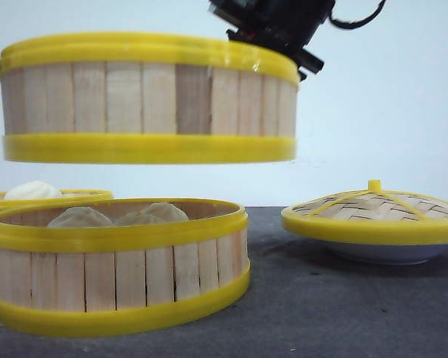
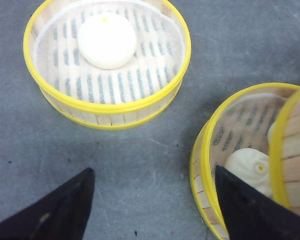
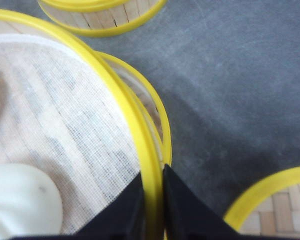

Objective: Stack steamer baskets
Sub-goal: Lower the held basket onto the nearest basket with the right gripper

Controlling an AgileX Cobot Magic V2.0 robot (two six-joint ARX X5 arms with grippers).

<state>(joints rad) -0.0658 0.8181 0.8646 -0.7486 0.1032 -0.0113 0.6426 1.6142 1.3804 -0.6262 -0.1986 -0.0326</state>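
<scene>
In the front view's lower left, a round steamer basket of pale wooden slats with yellow rims (image 1: 116,265) is sitting level on the grey table (image 1: 343,313), holding pale dumplings (image 1: 112,216). Directly above it, clear of its rim, a matching raised basket (image 1: 145,97) is hanging level; the right gripper (image 3: 152,200) is pinching its yellow rim between closed fingers. A third basket (image 1: 45,198) is peeking out mid-left behind. The left gripper (image 2: 152,207) is hanging spread open over bare table. At right, a woven domed lid (image 1: 373,212) is leaving open table between.

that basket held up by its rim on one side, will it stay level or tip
The lifted basket looks rigid, with slats between thick rims, so it likely won't flex. The right pincer clamps only one edge, and a bun rides inside, so it may sag or slip on smooth plastic.
</scene>
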